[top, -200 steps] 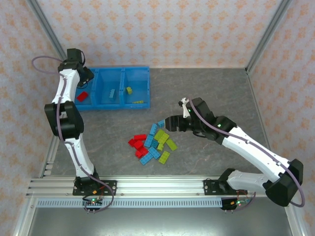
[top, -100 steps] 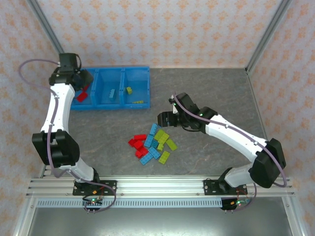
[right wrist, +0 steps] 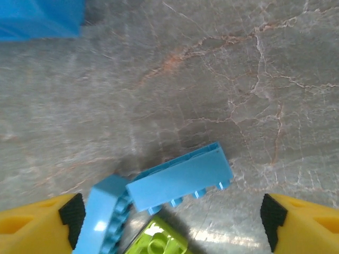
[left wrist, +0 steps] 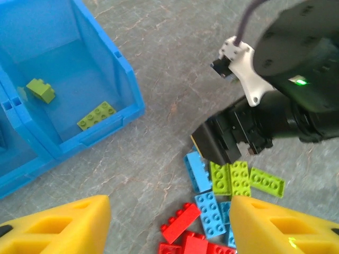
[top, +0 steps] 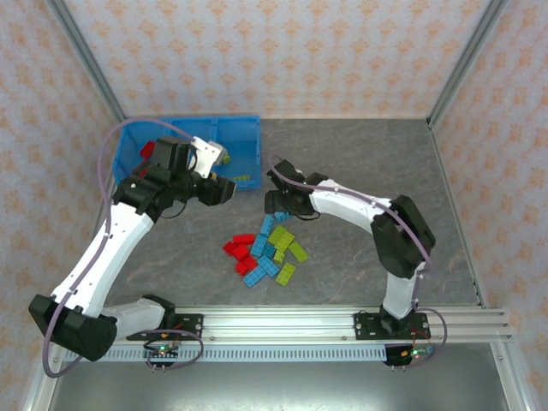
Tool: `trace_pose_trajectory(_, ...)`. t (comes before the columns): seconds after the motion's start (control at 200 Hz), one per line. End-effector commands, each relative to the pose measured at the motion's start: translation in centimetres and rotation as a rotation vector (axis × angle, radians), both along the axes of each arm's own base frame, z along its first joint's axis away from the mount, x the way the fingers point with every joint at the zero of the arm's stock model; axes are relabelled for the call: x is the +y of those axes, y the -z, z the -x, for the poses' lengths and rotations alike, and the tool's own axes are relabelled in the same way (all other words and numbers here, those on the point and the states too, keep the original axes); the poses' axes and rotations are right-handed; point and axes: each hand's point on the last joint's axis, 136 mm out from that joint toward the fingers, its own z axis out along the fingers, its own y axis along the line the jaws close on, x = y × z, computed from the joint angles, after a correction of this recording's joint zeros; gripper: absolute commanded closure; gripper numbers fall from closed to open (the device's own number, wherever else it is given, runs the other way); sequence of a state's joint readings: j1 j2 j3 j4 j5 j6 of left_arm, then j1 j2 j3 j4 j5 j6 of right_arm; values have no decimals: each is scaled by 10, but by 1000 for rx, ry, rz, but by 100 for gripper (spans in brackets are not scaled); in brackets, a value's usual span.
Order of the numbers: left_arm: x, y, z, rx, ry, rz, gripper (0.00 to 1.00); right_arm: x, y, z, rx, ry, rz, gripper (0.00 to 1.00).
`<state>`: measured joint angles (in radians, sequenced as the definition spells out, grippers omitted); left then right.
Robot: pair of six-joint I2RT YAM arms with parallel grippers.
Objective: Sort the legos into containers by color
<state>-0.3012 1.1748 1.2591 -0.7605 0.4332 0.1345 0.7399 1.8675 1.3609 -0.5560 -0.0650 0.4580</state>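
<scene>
Lime legos (left wrist: 96, 116) inside containers (left wrist: 128, 79), left-wrist view; left hand (left wrist: 169, 214), right hand (right wrist: 169, 219) spread, empty.

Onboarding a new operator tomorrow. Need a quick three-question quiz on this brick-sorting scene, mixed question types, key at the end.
1. Multiple choice: the bin compartment in the left wrist view holds two bricks. What colour are they? A red, B lime green, C light blue.
2. True or false: the right pincer is clamped on a red brick.
3. Short answer: where do most unsorted bricks lie?

Key
1. B.
2. False: it is open over a light blue brick.
3. In a pile on the table, by the right pincer.
</scene>
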Motion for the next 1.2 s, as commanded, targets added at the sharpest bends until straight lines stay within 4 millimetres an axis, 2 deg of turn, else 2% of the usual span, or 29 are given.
trace_pose_trajectory(0.0,10,1,2,-67,27,-85,35,-3,-2,-11,-11,78,38,7)
trace_pose_trajectory(0.11,12,1,3,-76,23,-100,29,-6,9,-16,13,168,65,7)
trace_pose_trajectory(0.21,15,1,4,-81,16,-114,18,-18,18,-17,24,285,108,9)
trace_pose_trajectory(0.36,17,-3,5,-108,7,-114,2,-18,31,-9,83,434,49,14)
trace_pose_trajectory(0.631,19,2,3,-99,-11,-146,0,-1,56,0,193,538,-53,34)
trace_pose_trajectory(0.766,25,1,2,-118,-36,-170,0,-6,54,0,172,570,-59,54)
trace_pose_trajectory(0.876,30,-3,2,-147,-59,-182,0,-20,35,-7,105,601,-78,76)
trace_pose_trajectory(0.946,34,-6,2,-168,-83,-189,0,-27,16,-14,53,602,-118,81)
trace_pose_trajectory(1.036,45,-9,-1,-192,-147,-213,0,-25,-27,-26,-49,523,-192,84)
trace_pose_trajectory(1.131,61,-13,-6,-221,-243,-244,0,10,-94,-35,-221,249,-348,84)
trace_pose_trajectory(1.191,71,-17,-8,-241,-310,-259,0,39,-138,-29,-375,49,-444,84)
